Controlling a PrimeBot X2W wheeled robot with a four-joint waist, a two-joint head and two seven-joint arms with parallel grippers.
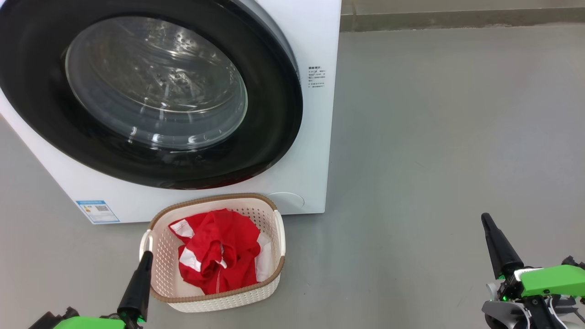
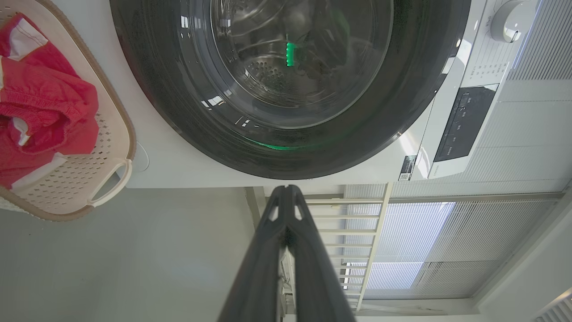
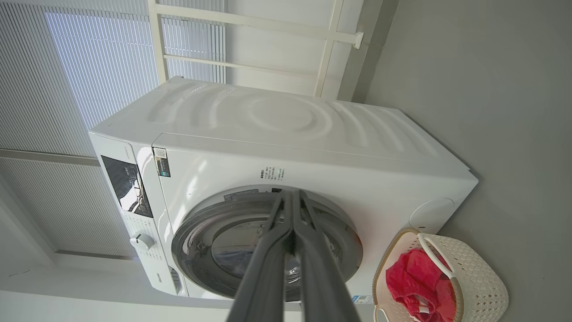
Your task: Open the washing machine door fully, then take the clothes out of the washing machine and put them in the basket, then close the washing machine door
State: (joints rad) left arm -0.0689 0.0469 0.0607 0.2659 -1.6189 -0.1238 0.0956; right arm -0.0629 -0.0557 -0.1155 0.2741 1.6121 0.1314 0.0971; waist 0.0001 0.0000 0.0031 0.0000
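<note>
**Left gripper** (image 1: 145, 256): the two long dark fingers are being shown pressed together, with nothing pinched. The tip is being held just beside the near left handle of the basket (image 1: 215, 197); contact cannot be told.

**Right gripper** (image 1: 485, 218): its fingers are likewise being shown pressed together and empty. It is being held over bare floor (image 1: 434, 137), well apart from the basket, on the right.

**Clothes** (image 1: 219, 256): bright red fabric with white panels is being shown crumpled in one heap inside the basket, lying mostly below the rim.

**Basket:** a cream-white perforated plastic body, a brown woven-look rim and white side handles are being shown. It is being stood on the grey floor just in front of the machine's lower front, below the door.

**Washing machine door** (image 1: 274, 114): a wide glossy black rim is being seen around a bulging clear glass bowl. It is being shown shut against the front, and perforated steel drum is being glimpsed through the glass.

**Washing machine** (image 1: 315, 137): a white cabinet is being shown, with a blue label sticker (image 1: 97, 211) at its lower left and a round cap (image 1: 288, 201) at its lower right, just behind the basket rim.

**Edges and room:** open grey floor is being shown from the cabinet's right edge across to the right gripper, and back to the wall base.

**Count:** two grippers, one machine, one door, one basket and one red heap are being counted; the number of garments cannot be told.
</note>
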